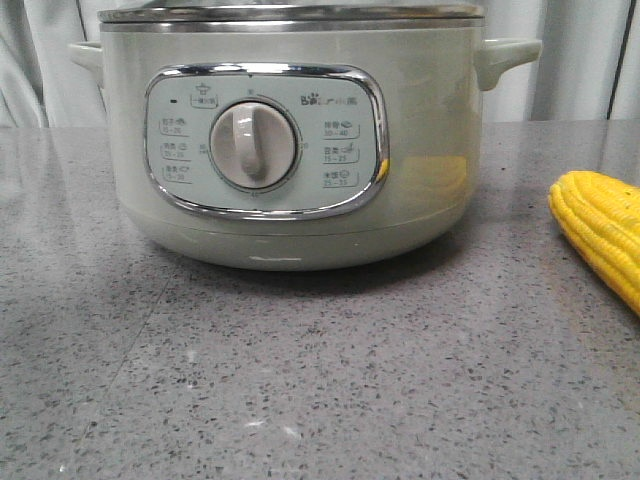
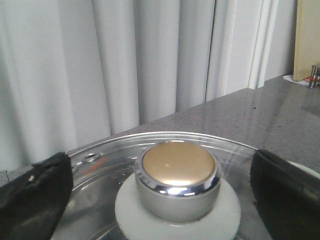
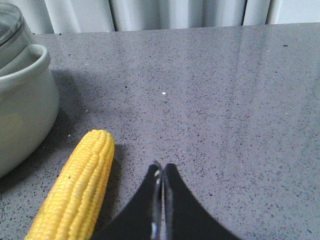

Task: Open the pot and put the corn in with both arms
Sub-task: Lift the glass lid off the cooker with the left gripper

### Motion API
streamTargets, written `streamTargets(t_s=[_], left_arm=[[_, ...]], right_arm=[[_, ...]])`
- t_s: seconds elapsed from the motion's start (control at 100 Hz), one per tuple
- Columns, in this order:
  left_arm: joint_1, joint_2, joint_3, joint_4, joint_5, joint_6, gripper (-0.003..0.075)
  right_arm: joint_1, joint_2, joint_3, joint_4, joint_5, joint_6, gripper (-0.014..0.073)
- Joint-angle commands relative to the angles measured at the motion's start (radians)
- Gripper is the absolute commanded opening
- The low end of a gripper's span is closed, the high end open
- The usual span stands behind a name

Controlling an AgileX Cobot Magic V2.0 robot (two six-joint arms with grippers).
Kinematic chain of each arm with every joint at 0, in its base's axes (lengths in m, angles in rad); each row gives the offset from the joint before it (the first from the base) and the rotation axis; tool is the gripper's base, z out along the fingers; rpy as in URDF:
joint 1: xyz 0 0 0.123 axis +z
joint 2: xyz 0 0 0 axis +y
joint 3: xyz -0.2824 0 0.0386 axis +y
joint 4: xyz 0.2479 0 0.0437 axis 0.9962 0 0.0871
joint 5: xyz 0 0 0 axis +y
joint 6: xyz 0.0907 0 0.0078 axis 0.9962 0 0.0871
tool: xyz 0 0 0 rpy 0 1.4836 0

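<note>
The sage-green pot (image 1: 290, 150) stands at the middle of the grey table with its glass lid (image 1: 290, 13) on. In the left wrist view the lid's round gold-topped knob (image 2: 177, 175) sits between the two black fingers (image 2: 32, 200) of my left gripper (image 2: 165, 192), which is open wide with a gap on each side of the knob. The yellow corn (image 1: 605, 235) lies on the table right of the pot. My right gripper (image 3: 161, 170) is shut and empty, just beside the corn (image 3: 75, 192), not touching it. Neither gripper shows in the front view.
The pot's side handle (image 3: 22, 65) curves out close to the corn's far tip. White curtains (image 2: 125, 65) hang behind the table. A wooden board (image 2: 307, 40) stands at the table's far end.
</note>
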Motion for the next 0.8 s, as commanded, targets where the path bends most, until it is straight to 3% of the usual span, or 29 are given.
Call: streamTargets(t_s=[0.0,0.5,0.79], left_arm=[[-0.009,-0.013,-0.042,-0.001,-0.068,-0.004,0.0669],[-0.009,0.03,-0.059,-0.001,-0.07,-0.004,0.0669],[-0.009,0.032,-0.105,-0.001,0.0,-0.004,0.0669]], right_arm=[[-0.006,0.015,-0.026,-0.005,-0.085,-0.005,-0.0064],[-0.006,0.015,-0.026,-0.005,-0.085,-0.005,-0.0064],[-0.006,0.015,-0.026,-0.005,-0.085,-0.005,-0.0064]])
